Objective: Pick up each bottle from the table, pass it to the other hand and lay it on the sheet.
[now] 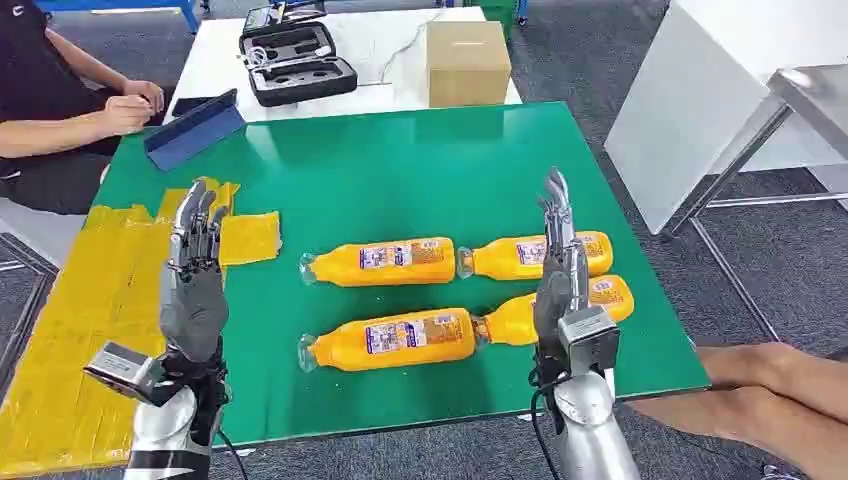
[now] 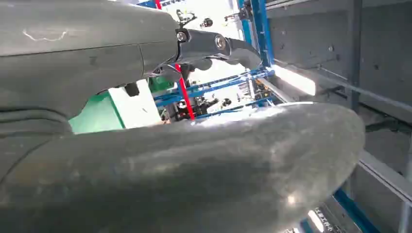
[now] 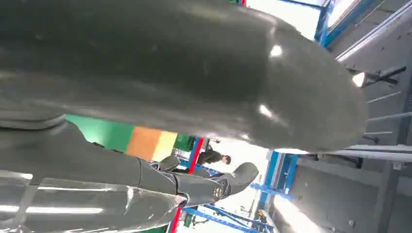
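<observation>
Four orange bottles lie on their sides on the green tabletop (image 1: pixel 400 160), in two rows of two: far-left bottle (image 1: pixel 385 260), far-right bottle (image 1: pixel 515 256), near-left bottle (image 1: pixel 395 340), near-right bottle (image 1: pixel 510 318). The right hand (image 1: pixel 558 270) is raised in front of the two right bottles, fingers straight, holding nothing. The left hand (image 1: pixel 193 280) is upright and empty, well left of the bottles, by the yellow sheet (image 1: pixel 90 300).

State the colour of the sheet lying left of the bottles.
Yellow. The sheet shows best in the head view, on the green table.
</observation>
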